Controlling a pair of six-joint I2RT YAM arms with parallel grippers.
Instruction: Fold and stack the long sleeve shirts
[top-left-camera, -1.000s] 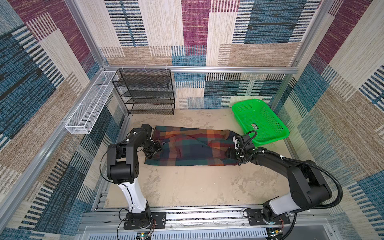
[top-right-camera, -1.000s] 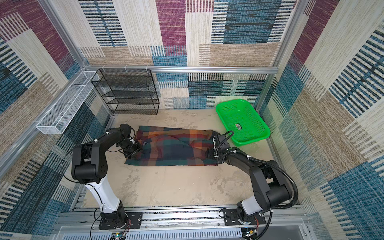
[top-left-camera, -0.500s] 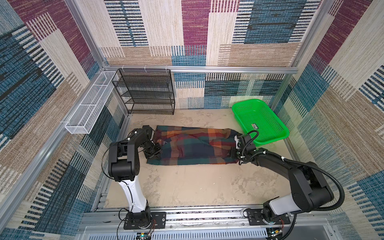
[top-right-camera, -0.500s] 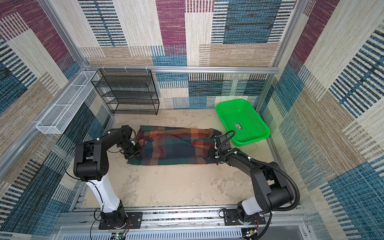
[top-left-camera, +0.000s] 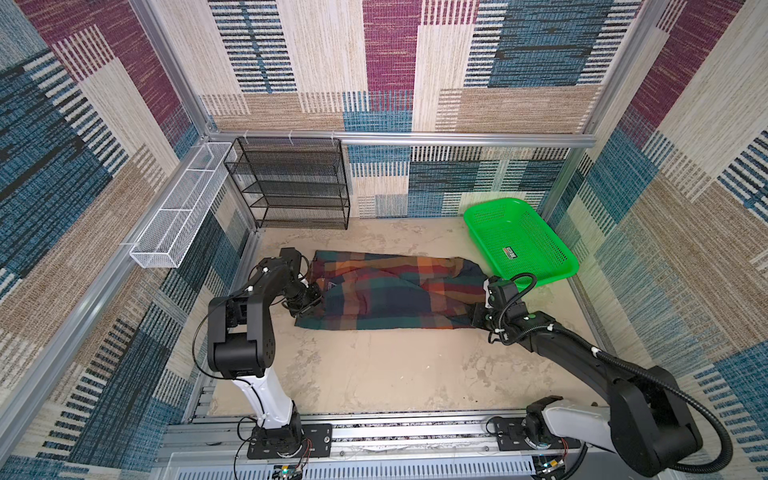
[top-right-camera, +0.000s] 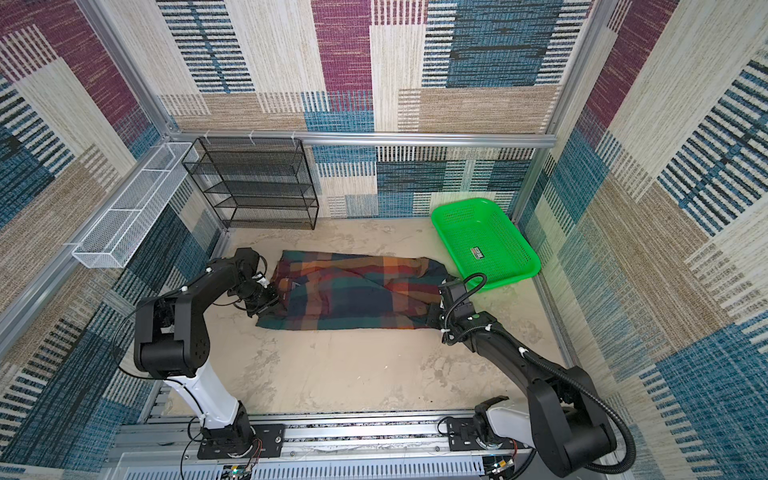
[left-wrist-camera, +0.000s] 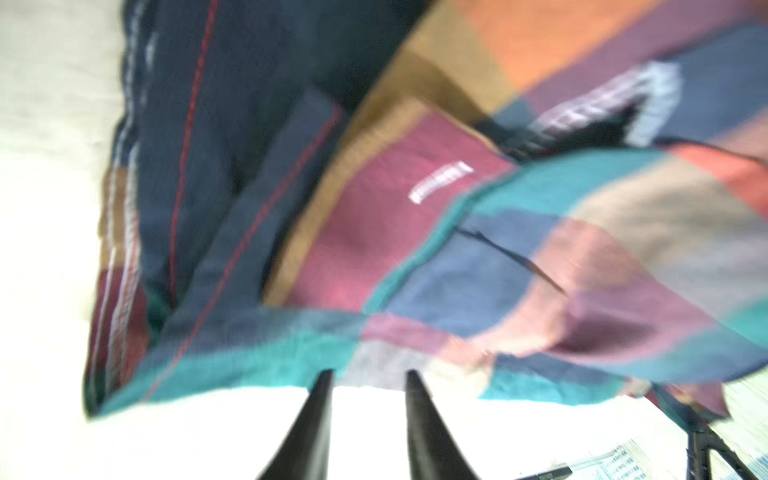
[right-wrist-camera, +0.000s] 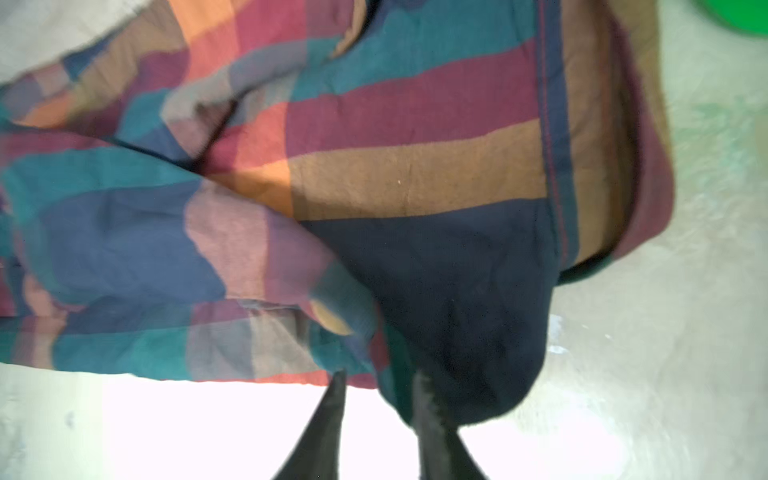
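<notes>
So the big plaid button-up shirt (top-left-camera: 386, 297) in navy, green, maroon and orange lies as a long flat band mid-frame in both top views, on the beige surface (top-left-camera: 395, 365). Left jaws: partly open, tips right at its left edge, nothing pinched. Right jaws: same deal at the right end, near the green plastic basket (top-left-camera: 515, 237).

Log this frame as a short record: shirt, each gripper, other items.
shirt: plaid, folded to a long band, flat on table
left gripper: open, tips at the collar end
right gripper: open, tips at the opposite end
basket: green, back right, near that end, no clothes in it
rack: black, back left
</notes>
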